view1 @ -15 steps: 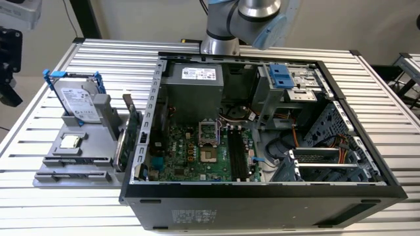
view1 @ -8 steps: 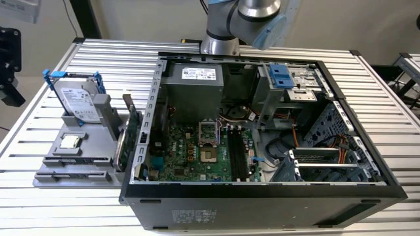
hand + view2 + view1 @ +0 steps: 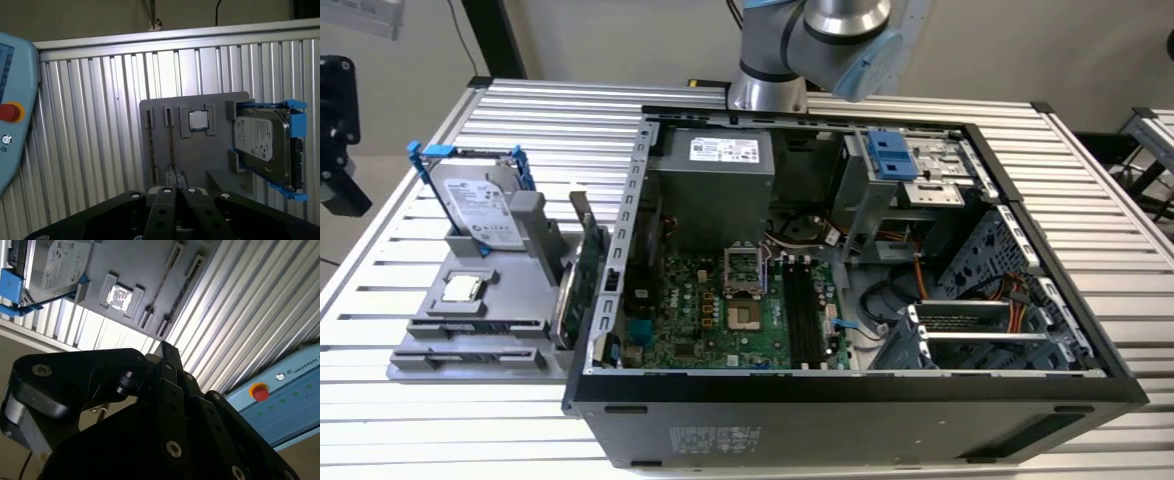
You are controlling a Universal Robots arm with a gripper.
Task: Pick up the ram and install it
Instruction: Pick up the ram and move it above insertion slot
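Note:
The ram [image 3: 170, 142] stands on edge as a thin dark line in a narrow slot of the grey fixture tray [image 3: 215, 155]. A second thin stick [image 3: 150, 145] stands in the slot beside it. In the second wrist view the ram [image 3: 161, 287] is a slim line across the tray [image 3: 135, 262]. In the exterior view the slotted holders [image 3: 474, 325] sit at the tray's near end. My gripper [image 3: 175, 176] hovers high above the tray end, fingers shut and empty. Its tip [image 3: 164, 346] points toward the slots.
The open computer case [image 3: 854, 385] holds a motherboard with black memory slots [image 3: 803, 315]. On the tray are a hard drive in a blue frame [image 3: 478, 205], a processor chip [image 3: 463, 288] and an upright green card [image 3: 568, 290]. A blue pendant with a red button [image 3: 10, 112] lies on the slatted table [image 3: 520, 120].

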